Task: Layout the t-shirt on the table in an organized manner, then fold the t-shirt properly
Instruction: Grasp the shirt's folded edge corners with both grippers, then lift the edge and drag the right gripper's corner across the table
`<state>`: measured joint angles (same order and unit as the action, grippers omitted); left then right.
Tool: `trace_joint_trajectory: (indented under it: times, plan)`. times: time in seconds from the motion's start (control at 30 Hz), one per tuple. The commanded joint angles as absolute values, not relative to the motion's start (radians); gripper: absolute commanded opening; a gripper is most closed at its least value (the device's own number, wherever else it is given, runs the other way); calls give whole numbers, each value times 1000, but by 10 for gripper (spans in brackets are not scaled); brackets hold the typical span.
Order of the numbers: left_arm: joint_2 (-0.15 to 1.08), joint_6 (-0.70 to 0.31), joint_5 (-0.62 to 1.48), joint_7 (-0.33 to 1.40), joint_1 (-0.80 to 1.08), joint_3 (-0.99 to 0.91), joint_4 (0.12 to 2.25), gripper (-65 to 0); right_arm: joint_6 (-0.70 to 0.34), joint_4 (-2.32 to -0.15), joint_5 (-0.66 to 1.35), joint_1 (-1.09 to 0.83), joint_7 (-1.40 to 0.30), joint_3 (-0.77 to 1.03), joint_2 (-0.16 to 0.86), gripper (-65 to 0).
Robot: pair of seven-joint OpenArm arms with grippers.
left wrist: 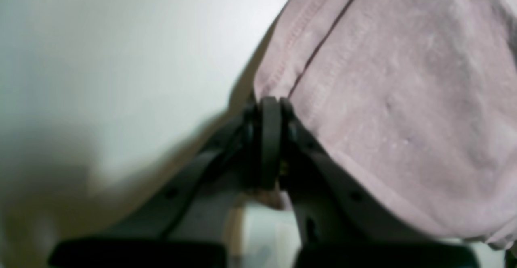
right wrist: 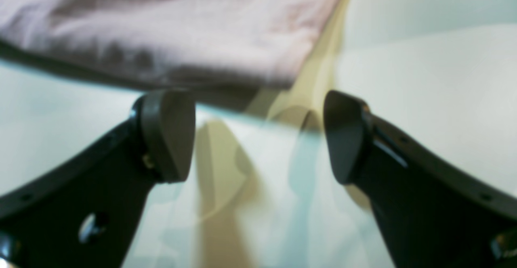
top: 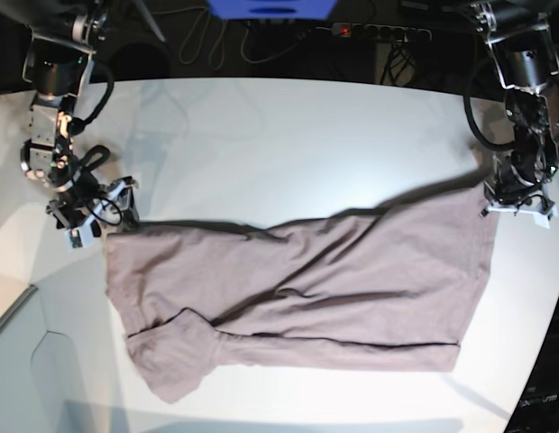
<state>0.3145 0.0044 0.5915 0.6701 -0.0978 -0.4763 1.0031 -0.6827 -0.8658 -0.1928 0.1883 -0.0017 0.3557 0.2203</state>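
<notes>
T-shirt [top: 306, 289] fabric lies spread sideways across the white table [top: 288, 135], a sleeve [top: 176, 352] folded out toward the near edge at the base view's left and a straight hem running down its right side.

At the left of the base view, the right gripper [top: 99, 212] sits low beside the shirt's far left corner. Its wrist view shows the jaws spread wide and empty, the cloth edge just beyond the pads [right wrist: 169, 135] and bare table between them.

Through the middle, long creases run diagonally across the body of the shirt, so it is not yet flat.

At the right, the left gripper [top: 518, 203] is at the far right corner. Its wrist view shows the jaws pressed together on the stitched hem [left wrist: 282, 66], pinching it at the corner.

The step in hand looks like the layout stage: getting both far corners held so the cloth can be pulled taut. To do it well, the right gripper should ease forward until the corner sits fully between the pads, then close on both layers. After that, both arms should pull apart evenly and low over the table, so the creases draw out without the shirt bunching.
</notes>
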Motion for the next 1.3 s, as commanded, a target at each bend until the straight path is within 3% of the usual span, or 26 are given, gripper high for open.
trace_joint_trajectory:
  times: [0.0, 0.27, 0.37, 0.7, 0.93, 1.27]
  plan:
    - [331, 2, 598, 654, -114, -481, 1017, -649, -698, -868, -174, 222, 27, 355, 234, -191]
    - [332, 2, 598, 653, -114, -481, 1010, -649, -698, -760, -174, 308, 27, 355, 240, -195]
    - [332, 2, 598, 653, -114, -481, 1010, -649, -698, -760, -174, 308, 27, 337, 240, -240]
    - [335, 2, 598, 654, -114, -481, 1018, -649, -698, -766, -176, 311, 18, 280, 240, -650]
    - [338, 2, 598, 662, -99, -483, 1075, -649, -698, -1099, -174, 186, -82, 286, 266, -650]
    - [338, 2, 599, 664, 74, -483, 1399, -649, -698, -1547, -174, 2, -226, 417, 266, -650]
